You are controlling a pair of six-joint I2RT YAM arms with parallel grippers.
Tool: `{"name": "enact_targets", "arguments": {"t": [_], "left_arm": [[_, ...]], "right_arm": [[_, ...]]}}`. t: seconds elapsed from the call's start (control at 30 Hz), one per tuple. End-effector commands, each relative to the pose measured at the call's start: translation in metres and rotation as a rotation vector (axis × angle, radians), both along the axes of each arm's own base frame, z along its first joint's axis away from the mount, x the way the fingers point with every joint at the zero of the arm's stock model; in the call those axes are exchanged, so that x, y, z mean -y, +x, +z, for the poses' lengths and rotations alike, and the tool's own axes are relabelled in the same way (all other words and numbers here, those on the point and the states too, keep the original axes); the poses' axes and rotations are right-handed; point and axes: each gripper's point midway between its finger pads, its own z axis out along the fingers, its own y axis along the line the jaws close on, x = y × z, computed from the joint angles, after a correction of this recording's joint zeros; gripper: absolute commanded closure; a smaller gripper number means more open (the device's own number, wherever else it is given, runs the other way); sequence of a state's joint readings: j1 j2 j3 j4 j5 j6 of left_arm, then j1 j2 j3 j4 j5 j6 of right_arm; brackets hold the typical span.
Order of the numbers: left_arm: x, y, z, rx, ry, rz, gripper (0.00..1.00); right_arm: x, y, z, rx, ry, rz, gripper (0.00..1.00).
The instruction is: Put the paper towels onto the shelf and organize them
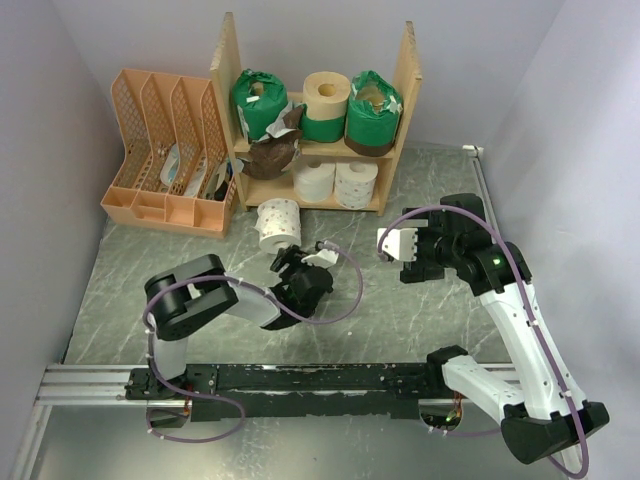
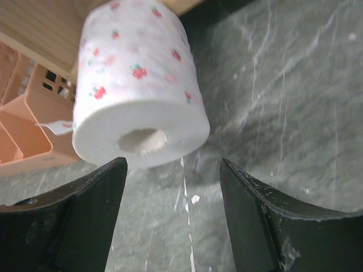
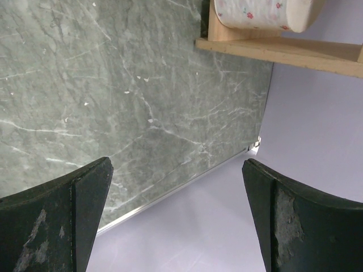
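Note:
The wooden shelf (image 1: 225, 60) holds several paper towels: two green-wrapped rolls (image 1: 258, 100), a cream one and a brown-wrapped one on the upper board, and two white ones (image 1: 335, 182) below. One white roll with a red flower print (image 1: 278, 222) (image 2: 142, 96) lies on its side on the table just in front of the shelf's left panel. My left gripper (image 1: 295, 260) (image 2: 173, 170) is open just short of that roll, apart from it, with nothing between the fingers. My right gripper (image 1: 398, 243) (image 3: 176, 170) hangs wide open and empty over the table to the right.
An orange lattice file rack (image 1: 165, 150) (image 2: 28, 136) stands left of the shelf, close to the loose roll. The right wrist view shows the shelf's lower board (image 3: 272, 48) with a white roll (image 3: 261, 11) on it, and the table's right edge rail (image 3: 170, 192) against the wall.

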State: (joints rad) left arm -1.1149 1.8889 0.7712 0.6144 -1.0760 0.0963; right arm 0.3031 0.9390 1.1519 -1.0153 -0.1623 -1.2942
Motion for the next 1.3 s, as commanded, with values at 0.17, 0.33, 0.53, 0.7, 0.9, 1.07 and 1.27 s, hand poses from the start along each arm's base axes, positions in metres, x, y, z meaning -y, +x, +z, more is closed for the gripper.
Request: {"name": "enact_targets", "arguments": {"t": [0.17,0.33,0.53,0.7,0.9,1.07,1.27], "left_arm": [[0.012,0.014,0.020,0.182,-0.047,0.035,0.16],[0.016,0.015,0.004,0.138,-0.057,0.028,0.15],[0.005,0.019,-0.013,0.071,-0.098,0.051,0.15],[-0.001,0.032,-0.030,0.004,-0.111,0.065,0.16],[0.004,0.047,-0.036,-0.041,-0.115,0.049,0.16],[0.008,0.055,-0.039,-0.054,-0.119,0.045,0.17],[0.006,0.059,-0.042,-0.060,-0.114,0.056,0.23]], "right_arm": [[0.006,0.002,0.011,-0.005,-0.015,-0.036,0.00],[0.006,0.005,0.016,-0.012,-0.022,-0.045,0.00],[0.008,0.008,0.017,-0.025,-0.034,-0.058,0.00],[0.006,0.013,0.021,-0.035,-0.022,-0.071,0.00],[0.004,0.016,0.021,-0.038,-0.015,-0.078,0.00],[0.005,0.017,0.023,-0.031,-0.020,-0.080,0.00],[0.006,0.016,0.023,-0.021,-0.025,-0.075,0.00]]}}
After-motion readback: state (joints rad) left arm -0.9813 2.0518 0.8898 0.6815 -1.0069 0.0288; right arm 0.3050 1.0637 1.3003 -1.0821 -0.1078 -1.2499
